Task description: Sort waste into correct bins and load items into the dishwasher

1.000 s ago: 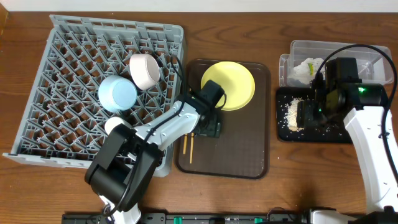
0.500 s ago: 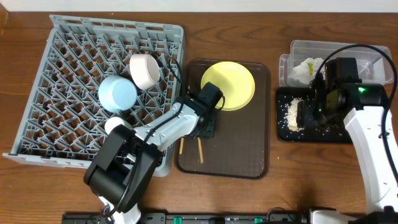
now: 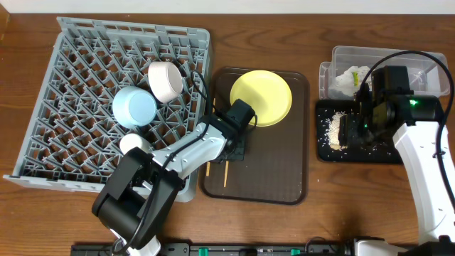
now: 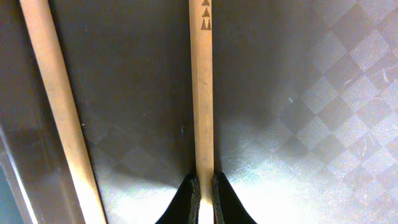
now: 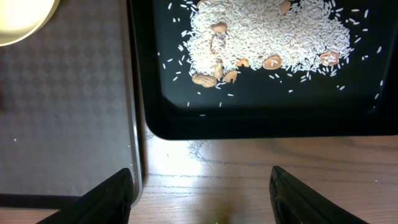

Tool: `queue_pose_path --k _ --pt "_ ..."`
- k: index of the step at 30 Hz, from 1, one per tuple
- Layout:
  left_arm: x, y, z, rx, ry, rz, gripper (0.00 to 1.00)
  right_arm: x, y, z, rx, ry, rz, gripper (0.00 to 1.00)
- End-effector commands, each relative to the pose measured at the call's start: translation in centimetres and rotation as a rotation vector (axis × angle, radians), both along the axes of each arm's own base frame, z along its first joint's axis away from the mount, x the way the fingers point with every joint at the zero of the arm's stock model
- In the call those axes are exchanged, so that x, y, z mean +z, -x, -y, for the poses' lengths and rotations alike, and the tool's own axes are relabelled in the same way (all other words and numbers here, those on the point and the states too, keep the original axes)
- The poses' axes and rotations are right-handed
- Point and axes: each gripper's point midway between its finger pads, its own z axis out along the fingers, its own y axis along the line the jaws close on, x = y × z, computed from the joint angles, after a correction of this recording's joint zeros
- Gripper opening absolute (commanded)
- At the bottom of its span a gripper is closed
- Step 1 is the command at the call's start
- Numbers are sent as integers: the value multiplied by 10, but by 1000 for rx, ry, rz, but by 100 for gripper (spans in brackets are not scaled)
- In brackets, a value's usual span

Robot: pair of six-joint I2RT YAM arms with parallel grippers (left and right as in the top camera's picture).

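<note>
Two wooden chopsticks lie on the brown tray. My left gripper is shut on one chopstick, while the other chopstick lies free to its left. The yellow plate rests on the same tray behind them. In the grey dishwasher rack sit the light blue bowl, the cream bowl and the white cup. My right gripper hangs open and empty by the black tray, which holds the rice scraps. The wrapper lies in the clear tub.
The brown serving tray sits between the rack and the black tray, with a strip of bare wood between it and the black tray. The left arm reaches across the rack's near right corner.
My left gripper has closed on one chopstick, and the chopsticks have shifted slightly on the brown tray. The right arm has not moved.
</note>
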Motion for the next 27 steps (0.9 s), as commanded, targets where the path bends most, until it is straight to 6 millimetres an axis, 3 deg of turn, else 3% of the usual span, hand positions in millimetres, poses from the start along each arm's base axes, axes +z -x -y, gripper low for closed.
queue_pose_path --k 1,4,10,16,19,27 --pt "-8 14 -7 -7 -36 -54 6 8 -2 1 5 -5 26 68" --pt "13 6 -11 2 -55 -15 6 8 -2 1 5 -4 26 68" --pt "83 -6 -12 -7 11 90 6 8 -2 1 5 -4 26 68" --pt "136 -17 -26 -89 40 207 6 8 -2 1 5 -4 26 68" --pt "146 -29 -51 -38 19 241 6 8 -2 1 5 -4 26 68" --pt "139 -53 -105 65 -21 227 6 8 -3 1 5 -4 27 68"
